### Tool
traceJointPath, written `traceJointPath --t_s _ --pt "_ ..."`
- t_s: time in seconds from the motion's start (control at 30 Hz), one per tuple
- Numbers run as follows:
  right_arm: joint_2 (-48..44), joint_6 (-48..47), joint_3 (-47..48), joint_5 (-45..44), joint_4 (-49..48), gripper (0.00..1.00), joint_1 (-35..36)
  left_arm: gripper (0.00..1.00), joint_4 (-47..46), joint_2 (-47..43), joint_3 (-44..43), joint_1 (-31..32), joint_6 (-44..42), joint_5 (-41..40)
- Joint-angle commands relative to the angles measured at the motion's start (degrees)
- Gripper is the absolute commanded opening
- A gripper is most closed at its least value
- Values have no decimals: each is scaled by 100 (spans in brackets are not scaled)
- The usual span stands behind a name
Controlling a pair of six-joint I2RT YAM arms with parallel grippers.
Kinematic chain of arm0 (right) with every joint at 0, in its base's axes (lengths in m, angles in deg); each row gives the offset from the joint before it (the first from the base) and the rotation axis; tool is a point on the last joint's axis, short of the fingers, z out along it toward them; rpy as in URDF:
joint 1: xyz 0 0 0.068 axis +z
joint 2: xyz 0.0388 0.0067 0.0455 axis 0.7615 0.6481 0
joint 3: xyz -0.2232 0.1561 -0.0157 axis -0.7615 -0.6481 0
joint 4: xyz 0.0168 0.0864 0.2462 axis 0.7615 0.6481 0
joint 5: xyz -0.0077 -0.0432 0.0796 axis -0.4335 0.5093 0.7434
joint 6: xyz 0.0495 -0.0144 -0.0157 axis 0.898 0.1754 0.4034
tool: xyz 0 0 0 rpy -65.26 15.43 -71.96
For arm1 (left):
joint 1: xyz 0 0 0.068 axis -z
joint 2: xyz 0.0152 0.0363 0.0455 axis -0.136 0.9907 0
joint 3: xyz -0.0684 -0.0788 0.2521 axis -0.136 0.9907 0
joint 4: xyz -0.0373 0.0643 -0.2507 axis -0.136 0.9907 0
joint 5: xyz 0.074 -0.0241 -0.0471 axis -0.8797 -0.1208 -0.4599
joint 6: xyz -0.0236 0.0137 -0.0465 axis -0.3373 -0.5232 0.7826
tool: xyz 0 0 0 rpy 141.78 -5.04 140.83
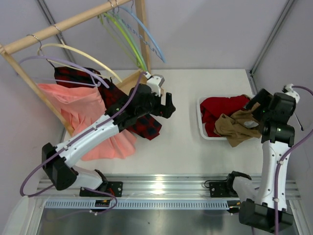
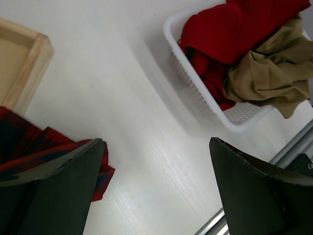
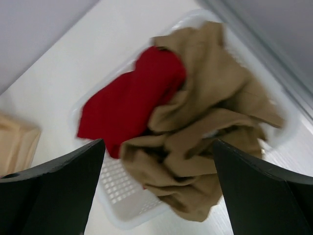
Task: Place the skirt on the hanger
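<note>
Cloth (image 1: 238, 128) in tan partly over the skirt (image 1: 220, 105) inside a white basket (image 1: 199, 117)

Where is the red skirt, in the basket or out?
In: the red skirt lies bunched inside the white basket, partly under tan cloth.

Four garments (image 1: 222, 105), one basket (image 1: 199, 117), about five hangers (image 1: 133, 46), two grippers (image 2: 156, 188) (image 3: 156, 191).

No readable text, labels or numbers anywhere.
</note>
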Motion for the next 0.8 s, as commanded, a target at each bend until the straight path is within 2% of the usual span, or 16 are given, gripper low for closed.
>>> traceJointPath --t_s 0.0,0.07,0.23,0.43,0.77 --pt "-53 162 -268 90 -50 99 -900 95 -484 406 -367 170 86 638" --pt "17 284 -636 312 -620 99 -1306 95 -562 704 -394 284 77 718" --pt "333 189 -1279 1269 -2367 99 -1324 93 -528 1171 -490 319 25 903" --pt "1036 -48 -1113 1544 -2652 99 -1184 95 -572 1233 -175 319 -11 762" --pt "1467 -707 -920 1210 -2969 91 -841 95 -721 969 257 319 -90 727"
